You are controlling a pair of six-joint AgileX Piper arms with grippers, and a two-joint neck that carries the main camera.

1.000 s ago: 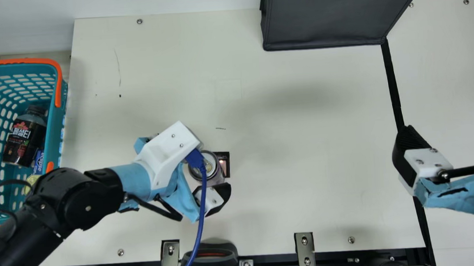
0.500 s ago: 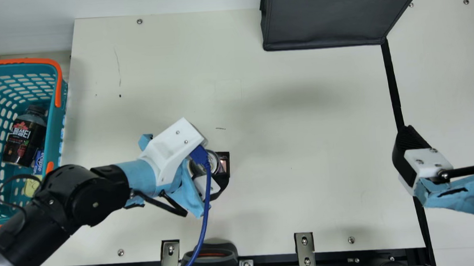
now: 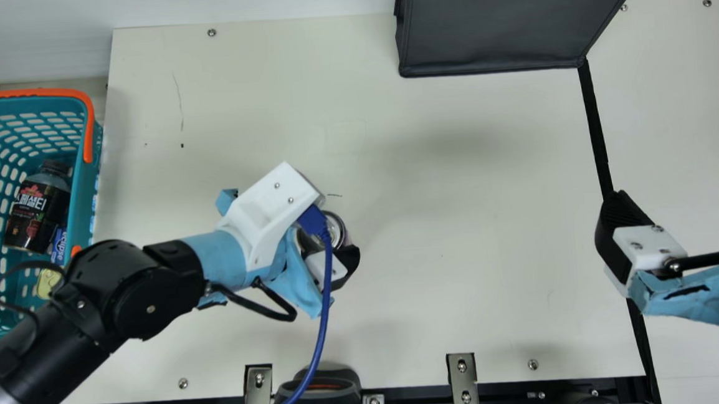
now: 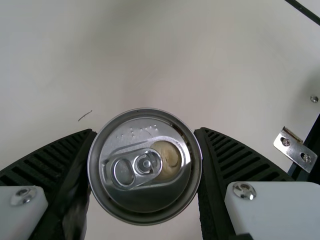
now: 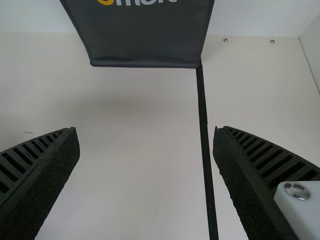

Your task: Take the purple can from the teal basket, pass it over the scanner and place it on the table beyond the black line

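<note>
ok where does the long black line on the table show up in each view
Main view: the long black line runs down the right side, from the dark grey fabric bag towards the bottom.
Left wrist view: it cuts diagonally across the top right corner.
Right wrist view: it runs down, right of centre.
Shared landmark: the short, thin dark mark on the tabletop.

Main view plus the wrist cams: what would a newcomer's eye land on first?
Probably the teal basket with its orange rim, at the main view's left edge, a dark bottle lying inside. Next, the big dark bag at the top. In the left wrist view, it's the can's shiny lid, between the left gripper's ribbed fingers.
</note>
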